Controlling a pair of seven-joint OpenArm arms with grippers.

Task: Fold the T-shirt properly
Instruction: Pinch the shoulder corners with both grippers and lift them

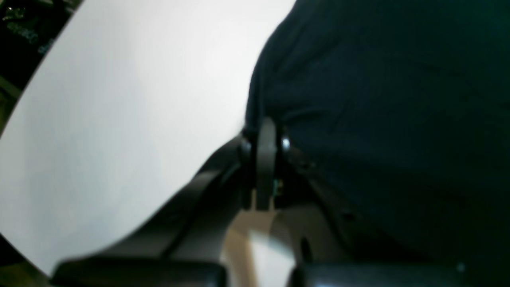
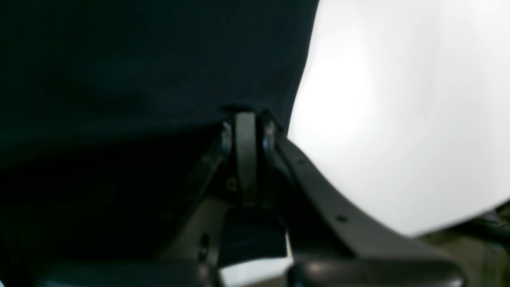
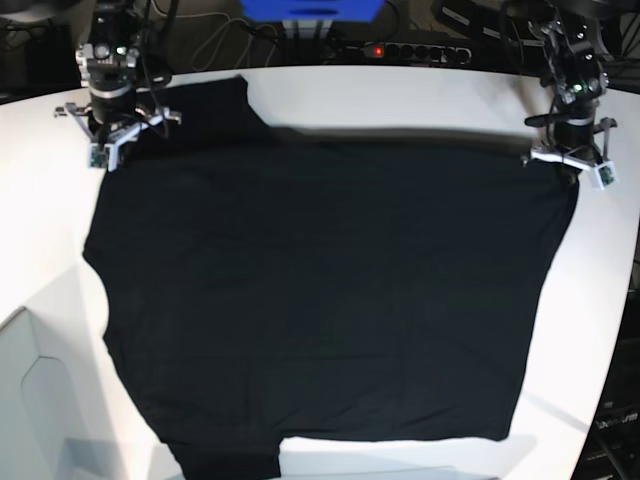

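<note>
The black T-shirt (image 3: 320,290) is spread over the white table (image 3: 420,100), its far edge lifted by both grippers, one sleeve at the far left (image 3: 215,110) and one at the near edge (image 3: 225,462). No patch or tag shows. My right gripper (image 3: 113,150) is at the shirt's far-left corner. In the right wrist view it (image 2: 245,115) is shut on the edge of the dark cloth (image 2: 139,71). My left gripper (image 3: 570,163) is at the far-right corner. In the left wrist view it (image 1: 266,129) is shut on the cloth's edge (image 1: 378,99).
A power strip with a red light (image 3: 400,48), a blue box (image 3: 310,8) and cables lie beyond the table's back edge. The table's rim curves close on the right (image 3: 610,330). A white panel (image 3: 25,390) stands at the near left.
</note>
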